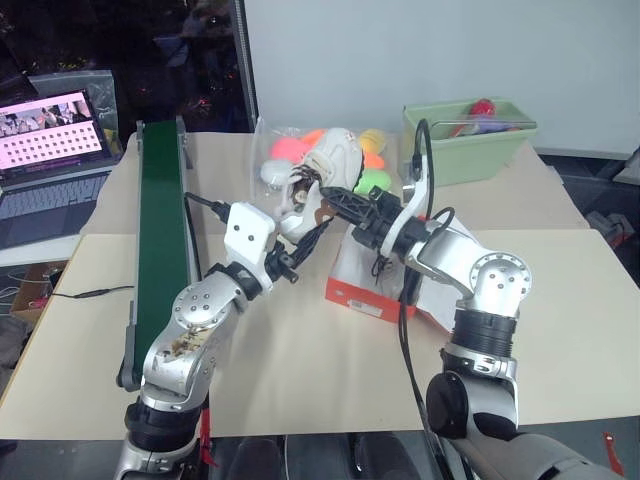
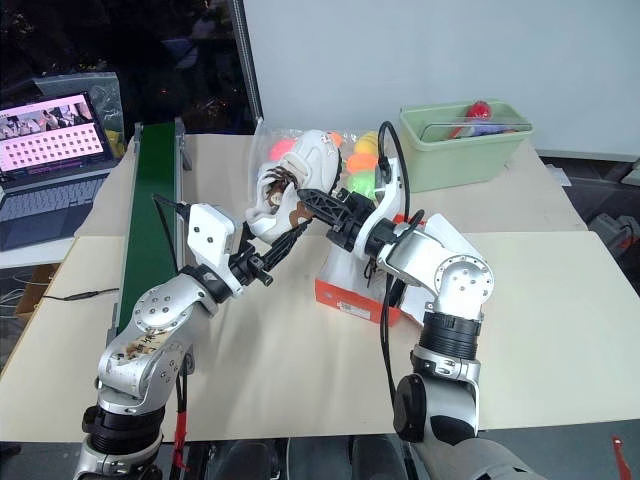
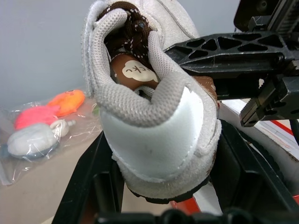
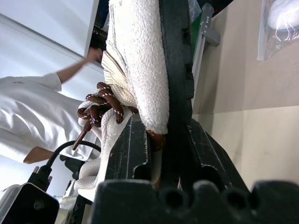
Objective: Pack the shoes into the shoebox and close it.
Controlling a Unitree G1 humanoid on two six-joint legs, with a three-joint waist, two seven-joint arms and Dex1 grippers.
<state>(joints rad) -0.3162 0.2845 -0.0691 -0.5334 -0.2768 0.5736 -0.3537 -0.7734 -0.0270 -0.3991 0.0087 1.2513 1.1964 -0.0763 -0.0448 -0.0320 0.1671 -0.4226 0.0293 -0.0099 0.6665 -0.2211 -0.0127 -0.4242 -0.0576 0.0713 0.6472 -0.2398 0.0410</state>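
Both black two-fingered grippers grasp one small whitish-beige, brown-laced shoe in mid-air: left gripper at its heel, right gripper seemingly on its side, above the red-orange cardboard shoebox.

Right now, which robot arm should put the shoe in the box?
Probably the right. Both grippers hold the shoe, but the right gripper reaches over the shoebox, while the left gripper sits beside it.
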